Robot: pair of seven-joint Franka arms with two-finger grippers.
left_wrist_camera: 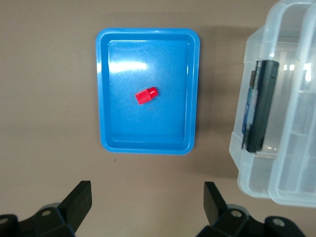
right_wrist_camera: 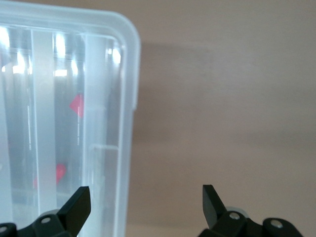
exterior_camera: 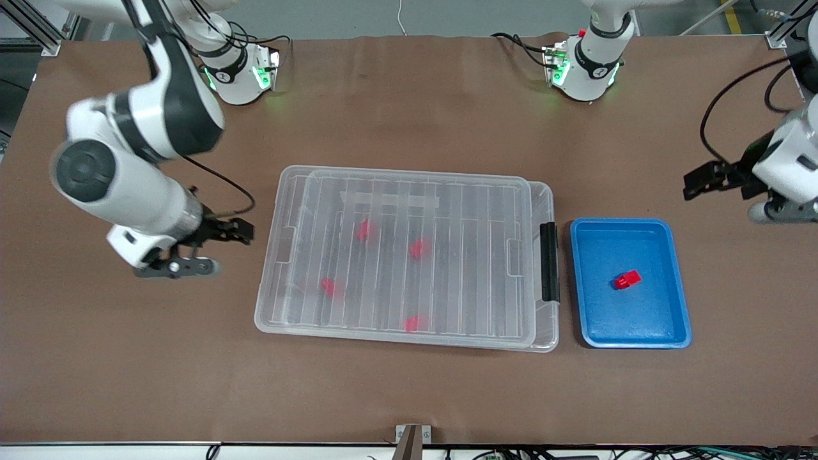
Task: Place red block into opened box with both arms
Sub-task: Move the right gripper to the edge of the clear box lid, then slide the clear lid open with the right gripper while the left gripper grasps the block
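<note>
Red block lies in the blue tray, its long axis slanting, stepped end toward the box, which sits lidded beside it with four red pieces inside. Left tool hangs open and empty over bare tabletop; right tool, equally wide and empty, just beside the box's other end.

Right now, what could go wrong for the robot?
1. The box has its ribbed lid on, so the red block in the blue tray probably can't go in until it's opened.
2. Four more red pieces show inside the box; one might get grabbed by mistake.
3. The block is small; the open left tool might slip off it.
</note>
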